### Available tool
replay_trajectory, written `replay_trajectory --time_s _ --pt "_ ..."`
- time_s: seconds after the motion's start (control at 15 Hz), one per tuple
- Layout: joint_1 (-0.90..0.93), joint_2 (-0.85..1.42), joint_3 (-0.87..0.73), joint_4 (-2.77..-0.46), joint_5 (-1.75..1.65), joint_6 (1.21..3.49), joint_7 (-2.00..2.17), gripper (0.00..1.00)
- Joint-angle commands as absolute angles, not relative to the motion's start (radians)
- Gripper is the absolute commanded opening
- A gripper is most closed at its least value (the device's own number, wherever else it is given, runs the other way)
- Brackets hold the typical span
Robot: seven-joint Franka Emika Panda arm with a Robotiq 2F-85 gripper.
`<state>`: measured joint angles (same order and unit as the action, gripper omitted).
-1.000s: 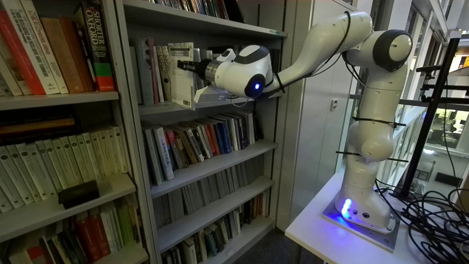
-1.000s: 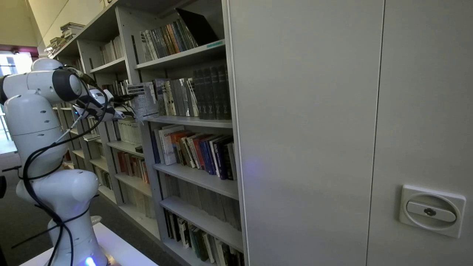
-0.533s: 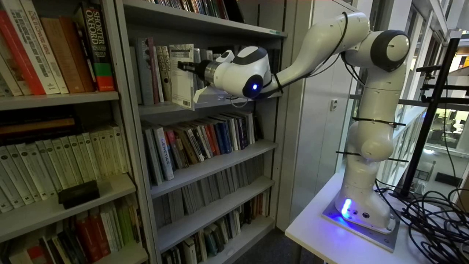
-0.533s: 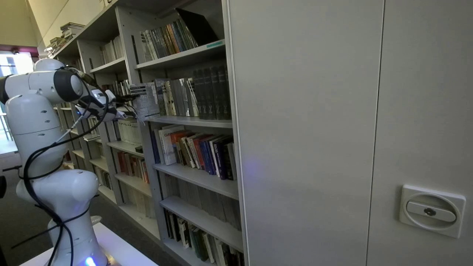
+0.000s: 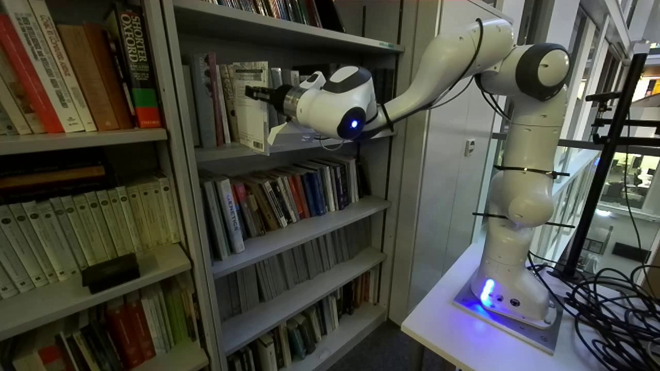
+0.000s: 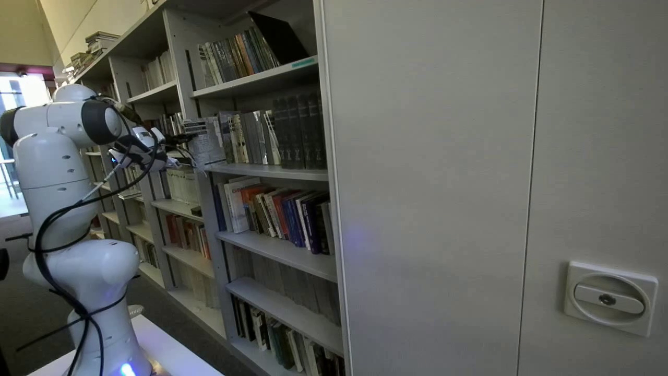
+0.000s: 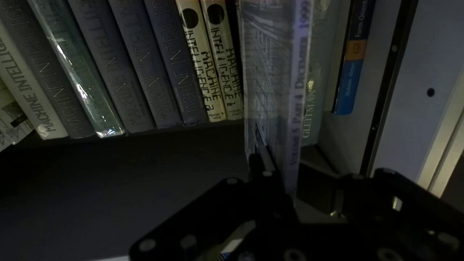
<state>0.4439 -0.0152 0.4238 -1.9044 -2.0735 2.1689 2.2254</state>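
Gripper (image 5: 252, 94) closed on a thin pale volume (image 7: 275, 79), jaws near together, only the book's thickness between them; spine reads "Volume 5 Part 4 December 1999". Volume upright, jutting past the front edge of the second shelf down in view (image 5: 219, 154); can't tell whether its lower edge rests on the board. In the wrist view, that shelf holds a row of Machine Intelligence books (image 7: 143, 69) to the left of it; to the right, a grey-green Gleitman book (image 7: 320, 108) and a dark-and-blue book (image 7: 349, 87). Shelf below: mixed books, white Genetics book (image 5: 232, 216) toward the left in an exterior view. Neighbouring bay: pale-spined set (image 5: 87, 232), dark flat case (image 5: 111, 272) lying in front; on the shelf above, Shorter Oxford book (image 5: 138, 67) at the right end.
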Motion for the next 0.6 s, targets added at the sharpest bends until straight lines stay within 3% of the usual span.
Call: replay_trajectory --time_s 0.0,0.53 --pt "0.435 0.014 0.423 -1.851 -2.13 2.199 2.244 0.02" --pt "0.433 0.059 0.421 -1.799 -2.205 2.242 2.251 0.02"
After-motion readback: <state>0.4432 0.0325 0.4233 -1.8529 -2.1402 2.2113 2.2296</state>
